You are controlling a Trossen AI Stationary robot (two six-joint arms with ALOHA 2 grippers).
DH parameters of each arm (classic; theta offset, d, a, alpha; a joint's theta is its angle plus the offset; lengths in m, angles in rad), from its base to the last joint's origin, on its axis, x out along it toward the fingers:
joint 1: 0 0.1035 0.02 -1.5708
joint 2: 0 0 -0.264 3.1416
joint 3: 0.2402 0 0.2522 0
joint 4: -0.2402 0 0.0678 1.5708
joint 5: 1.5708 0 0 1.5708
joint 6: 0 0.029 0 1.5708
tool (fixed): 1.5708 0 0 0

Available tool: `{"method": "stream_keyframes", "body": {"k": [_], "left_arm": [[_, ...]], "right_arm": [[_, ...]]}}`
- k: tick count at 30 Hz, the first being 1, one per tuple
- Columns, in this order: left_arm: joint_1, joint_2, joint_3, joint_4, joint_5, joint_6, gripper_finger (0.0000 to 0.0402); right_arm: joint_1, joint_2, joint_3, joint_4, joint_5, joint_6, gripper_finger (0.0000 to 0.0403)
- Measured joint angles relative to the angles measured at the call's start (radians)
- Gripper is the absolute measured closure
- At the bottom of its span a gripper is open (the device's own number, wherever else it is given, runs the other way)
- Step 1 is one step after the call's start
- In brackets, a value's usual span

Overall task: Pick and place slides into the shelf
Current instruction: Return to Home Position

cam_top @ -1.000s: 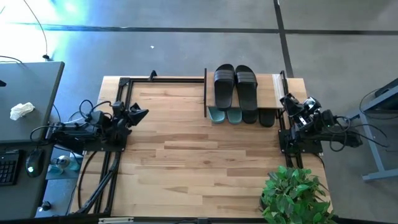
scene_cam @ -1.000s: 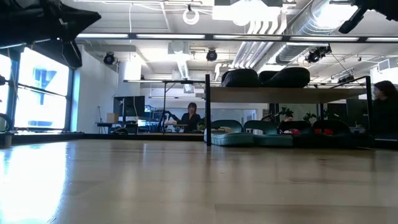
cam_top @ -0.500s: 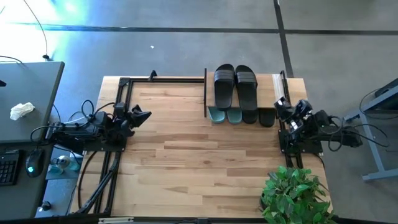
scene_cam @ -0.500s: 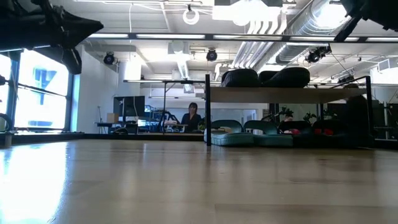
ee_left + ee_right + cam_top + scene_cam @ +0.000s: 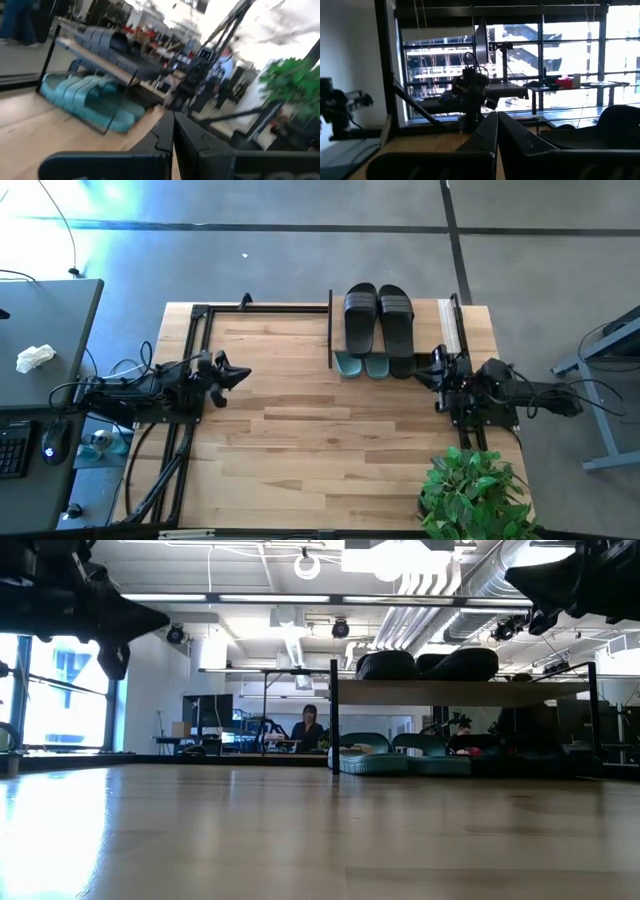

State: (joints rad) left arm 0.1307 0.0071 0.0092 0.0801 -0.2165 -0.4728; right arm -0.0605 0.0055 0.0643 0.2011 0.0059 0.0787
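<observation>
Across your pale wooden worktop (image 5: 300, 430), both arms reach inward; left end effector (image 5: 238, 374) and right end effector (image 5: 437, 368) are pinched closed. Black ribbed slides (image 5: 379, 320) top the wood-boarded wire shelf (image 5: 430, 318), sage-green slides (image 5: 362, 365) beneath.

I see my left arm (image 5: 130, 390) folded back at its own side, and the left gripper (image 5: 240, 373) points inward, toward the right one. Its fingers (image 5: 165, 135) are pressed together. My right arm (image 5: 525, 392) is folded the same way. The right gripper (image 5: 430, 372) faces the left gripper, well apart from it, fingers (image 5: 487, 132) also together.
</observation>
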Motion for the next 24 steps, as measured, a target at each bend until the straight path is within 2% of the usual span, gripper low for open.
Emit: {"method": "stream_keyframes", "body": {"k": [5,15,24], "left_arm": [[0.0,0.018,0.001,-0.031,0.007,0.078,0.0401],[0.0,0.067,0.001,-0.031,-0.004,0.237,0.0401],[0.0,0.076,0.001,-0.028,-0.019,0.263,0.0401]], "right_arm": [[0.0,0.0,0.0,-0.054,0.0,-0.131,0.0403],[0.0,0.0,0.0,-0.205,0.066,-0.145,0.0403],[0.0,0.0,0.0,-0.243,0.125,-0.194,0.0403]]}}
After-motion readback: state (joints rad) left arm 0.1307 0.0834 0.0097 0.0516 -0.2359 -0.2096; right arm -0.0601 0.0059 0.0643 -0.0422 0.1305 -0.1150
